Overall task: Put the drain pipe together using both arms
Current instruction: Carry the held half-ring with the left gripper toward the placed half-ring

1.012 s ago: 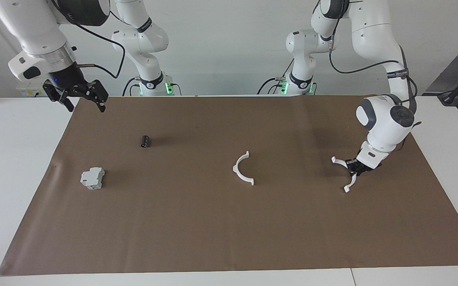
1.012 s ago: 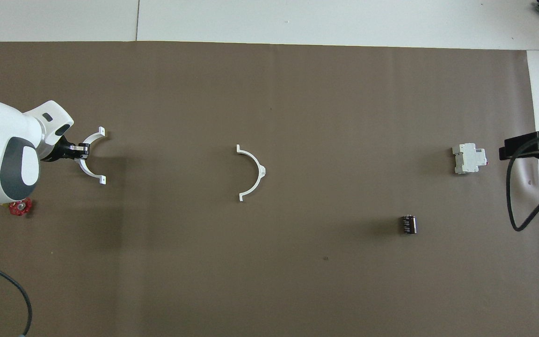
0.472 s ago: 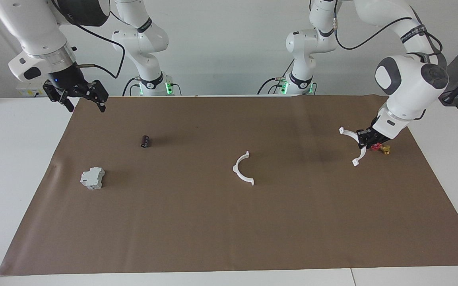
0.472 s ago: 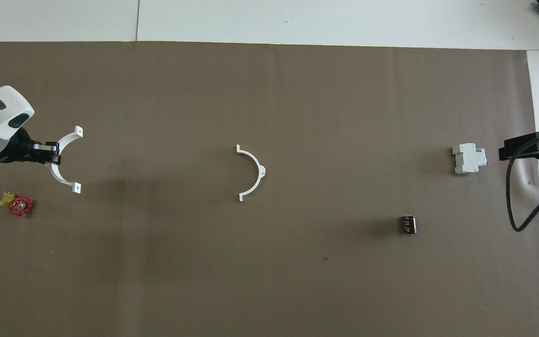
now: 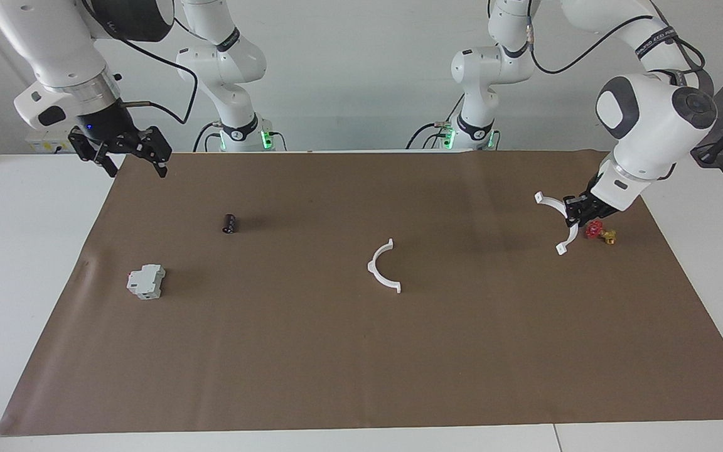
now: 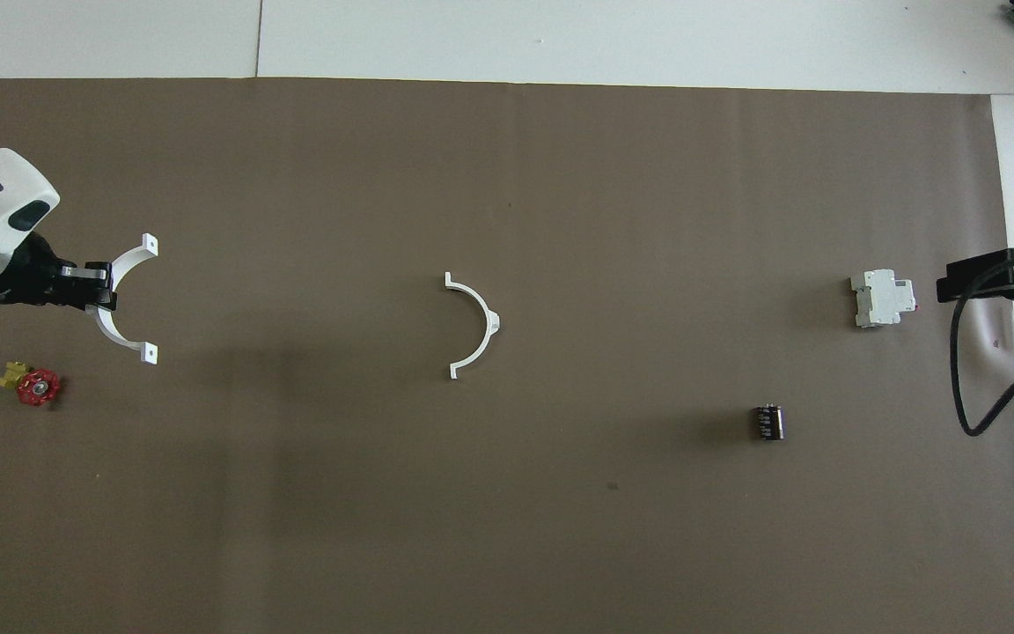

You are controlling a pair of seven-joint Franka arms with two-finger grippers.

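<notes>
Here we see the left gripper [image 5: 573, 215] clenched on one white half-ring [image 5: 556, 221] at right of frame, raised; the right gripper [image 5: 128, 157], upper left, spread wide, holds nothing

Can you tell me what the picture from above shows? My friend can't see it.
The left hand holds one white half-ring in the air over the brown mat. The other half-ring lies mid-mat; the right hand waits, open, at the edge.

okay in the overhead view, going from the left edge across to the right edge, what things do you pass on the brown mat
Red valve → white half-ring held by the left end effector → second half-ring lying mid-mat → black cylinder → grey-white block → right end effector, open, waiting at the mat's edge.
</notes>
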